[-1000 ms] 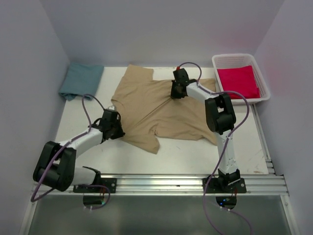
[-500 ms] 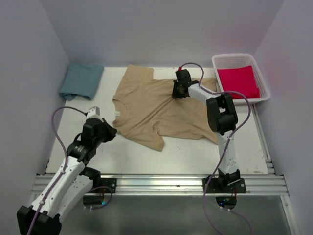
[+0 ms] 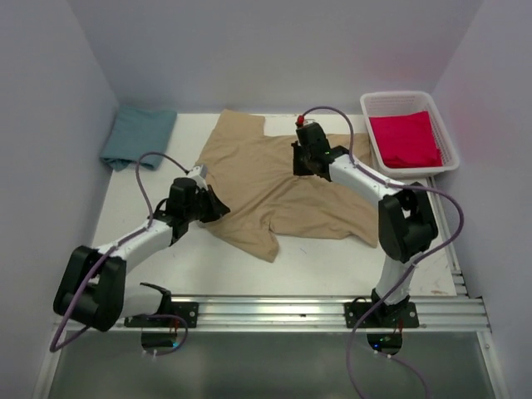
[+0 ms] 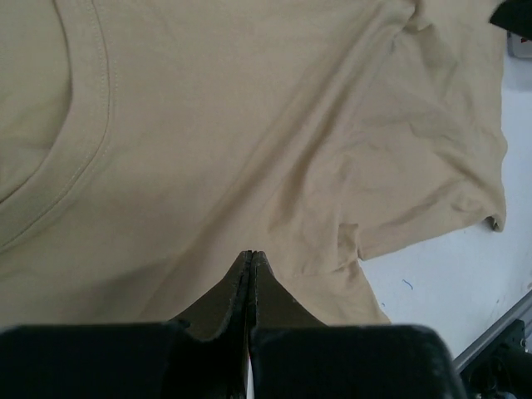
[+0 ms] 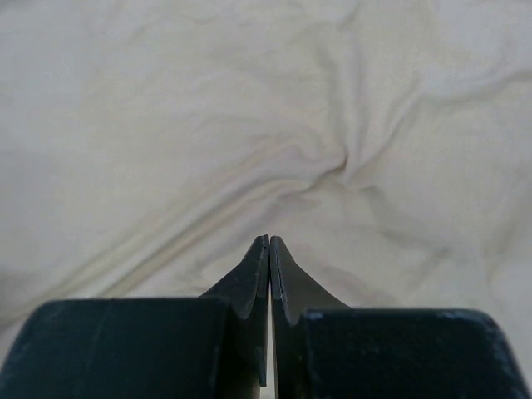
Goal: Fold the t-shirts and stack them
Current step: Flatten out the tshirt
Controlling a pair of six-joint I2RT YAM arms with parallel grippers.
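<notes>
The tan t-shirt (image 3: 274, 183) lies spread and wrinkled in the middle of the table. It fills the left wrist view (image 4: 249, 125) and the right wrist view (image 5: 249, 108). My left gripper (image 3: 218, 205) is at the shirt's left edge near the collar. Its jaws (image 4: 251, 254) are shut over the cloth with nothing seen between them. My right gripper (image 3: 301, 166) is over the shirt's upper middle, jaws (image 5: 268, 239) shut, just above the wrinkled cloth. The teal-blue t-shirt (image 3: 137, 137) lies folded at the back left. The red-pink t-shirt (image 3: 405, 140) lies in the basket.
The white slatted basket (image 3: 451, 160) stands at the back right corner. White walls close in the table on the left, back and right. A metal rail (image 3: 274, 312) with the arm bases runs along the near edge.
My left arm swung back and forth, while its gripper stayed near the shirt's left edge. My right gripper shifted slightly toward the near side. The tan shirt's outline moved a little.
</notes>
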